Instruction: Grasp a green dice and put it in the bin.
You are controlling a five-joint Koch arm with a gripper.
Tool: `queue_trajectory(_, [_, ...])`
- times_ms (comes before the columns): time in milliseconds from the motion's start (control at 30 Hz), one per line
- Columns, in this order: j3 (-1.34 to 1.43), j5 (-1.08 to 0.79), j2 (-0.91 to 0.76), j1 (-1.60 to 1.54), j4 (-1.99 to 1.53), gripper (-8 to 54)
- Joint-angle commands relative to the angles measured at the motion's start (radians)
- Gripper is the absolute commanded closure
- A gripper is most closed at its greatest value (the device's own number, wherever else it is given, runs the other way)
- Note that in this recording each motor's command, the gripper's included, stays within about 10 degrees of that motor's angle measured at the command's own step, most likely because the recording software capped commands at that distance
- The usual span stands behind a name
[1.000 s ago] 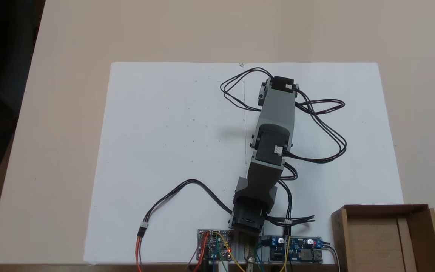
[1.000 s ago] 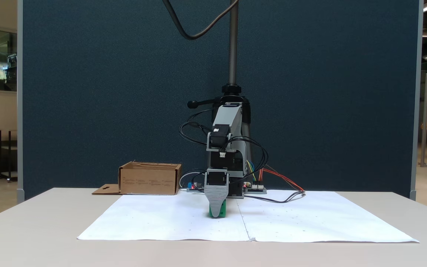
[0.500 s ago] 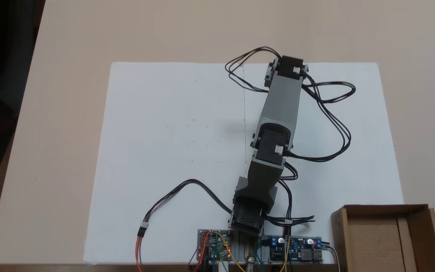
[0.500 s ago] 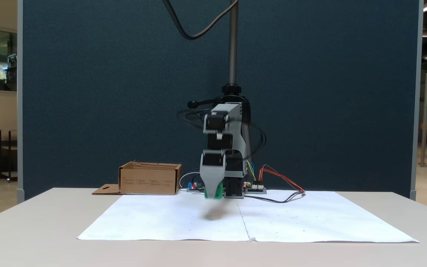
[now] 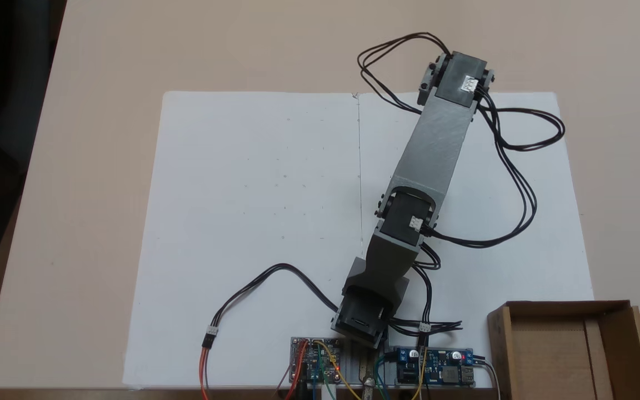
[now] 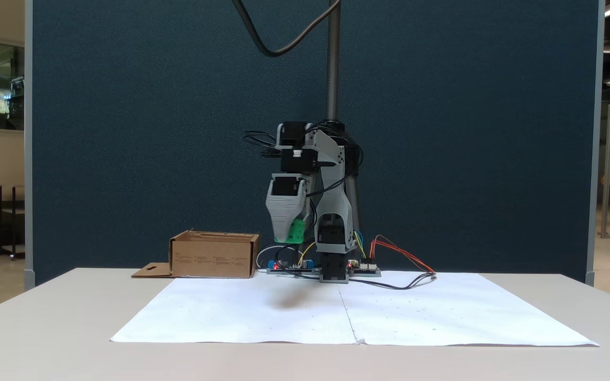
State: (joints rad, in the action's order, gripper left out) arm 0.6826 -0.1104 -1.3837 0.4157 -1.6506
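one green dice [image 6: 297, 231] is seen in a fixed view, clamped between the fingers [image 6: 290, 236] of the one grey arm [image 5: 432, 145] and held high above the white paper [image 5: 253, 211], clear of the worktop [image 6: 45, 328]. the fingers are closed tight on it, pointing down. one bin [image 5: 614, 316] is found at the worktop's lower right corner in a fixed view; in the other it [image 6: 214, 256] is seen at the far edge, to the left of the arm's base, well apart from the dice. two circuit boards [image 5: 316, 360] [image 5: 435, 366] are seen beside the base. two paper sheets are laid edge to edge.
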Motion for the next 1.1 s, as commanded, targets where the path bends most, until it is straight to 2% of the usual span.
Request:
queue_trajectory(0, [-0.074, 0.046, -0.041, 0.058, -0.017, 33.6])
queue_trajectory(233, [-0.106, -0.003, -0.063, 0.368, 0.043, 33.6])
queue_trajectory(333, [-0.118, -0.097, -0.071, 0.572, 0.057, 33.6])
queue_trajectory(367, [-0.144, -0.166, -0.074, 0.727, 0.06, 33.6])
queue_trajectory(533, [-0.173, -0.27, -0.089, 0.957, 0.091, 33.5])
queue_trajectory(833, [-0.173, -0.341, -0.08, 1.241, 0.176, 33.6])
queue_trajectory(1067, [-0.173, -0.364, 0.048, 1.327, 0.196, 33.6])
